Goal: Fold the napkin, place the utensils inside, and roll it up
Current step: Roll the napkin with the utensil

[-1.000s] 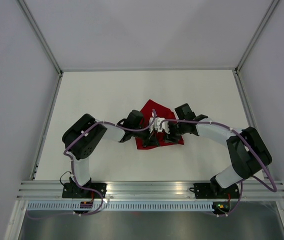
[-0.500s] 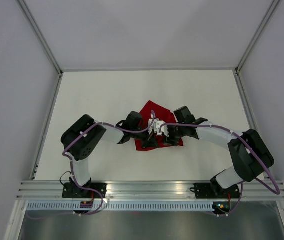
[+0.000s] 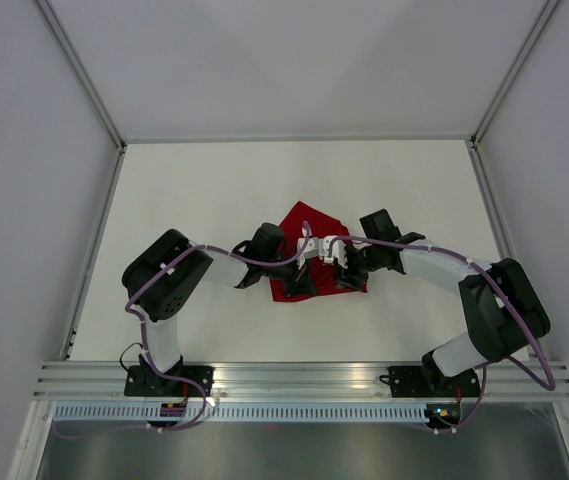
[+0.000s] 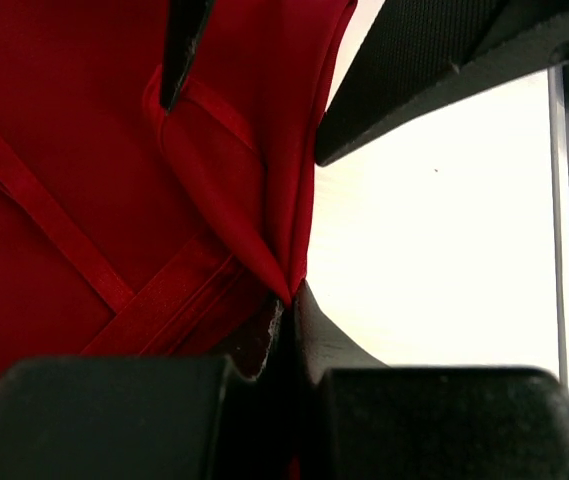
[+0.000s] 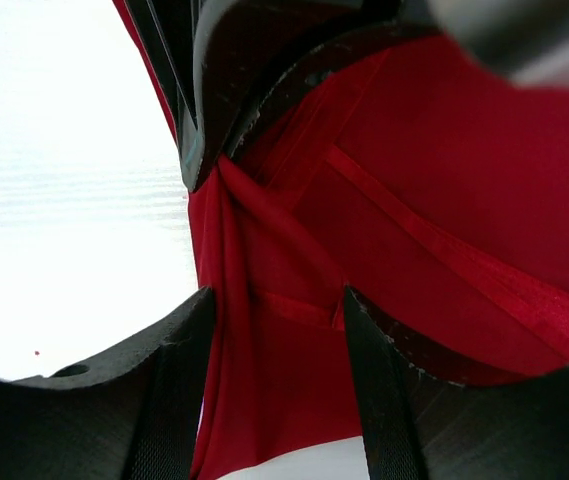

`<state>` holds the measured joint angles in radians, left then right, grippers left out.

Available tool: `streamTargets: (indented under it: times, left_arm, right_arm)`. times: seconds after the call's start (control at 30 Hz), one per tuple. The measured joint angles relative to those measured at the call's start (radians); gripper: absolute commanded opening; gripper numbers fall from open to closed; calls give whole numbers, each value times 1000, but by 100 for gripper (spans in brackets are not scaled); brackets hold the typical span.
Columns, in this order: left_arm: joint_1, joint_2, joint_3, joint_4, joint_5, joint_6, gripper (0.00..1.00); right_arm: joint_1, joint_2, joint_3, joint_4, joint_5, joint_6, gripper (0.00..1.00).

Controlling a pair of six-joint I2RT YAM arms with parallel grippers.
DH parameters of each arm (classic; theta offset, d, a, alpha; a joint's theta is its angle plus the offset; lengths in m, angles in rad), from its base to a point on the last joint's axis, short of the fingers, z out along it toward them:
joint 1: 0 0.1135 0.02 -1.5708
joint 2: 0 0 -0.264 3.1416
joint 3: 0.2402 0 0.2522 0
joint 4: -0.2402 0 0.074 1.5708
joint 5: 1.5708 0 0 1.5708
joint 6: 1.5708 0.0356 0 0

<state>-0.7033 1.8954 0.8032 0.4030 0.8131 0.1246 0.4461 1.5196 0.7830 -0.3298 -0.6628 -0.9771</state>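
Beneath left gripper point(image 3: 298, 277), napkin point(image 3: 313, 221) partly hidden.

The top external camera looks steeply down from above and behind the arm bases, taking in the whole table point(image 3: 214, 190). Both wrist cameras view the napkin point(image 3: 309, 215) at very close range from opposite sides; all three views share it.

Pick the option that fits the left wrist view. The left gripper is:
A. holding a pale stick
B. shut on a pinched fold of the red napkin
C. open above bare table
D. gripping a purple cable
B: the left gripper has its fingertips closed together on a gathered fold of the napkin, and the cloth fans out from that pinch.
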Motion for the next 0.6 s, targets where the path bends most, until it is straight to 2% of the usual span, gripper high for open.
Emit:
streamTargets:
  times: [0.6]
  left_arm:
    - [-4, 0, 2, -1, 1, 0, 2]
  right_arm:
    - [-27, -8, -74, -86, -12, -39, 63]
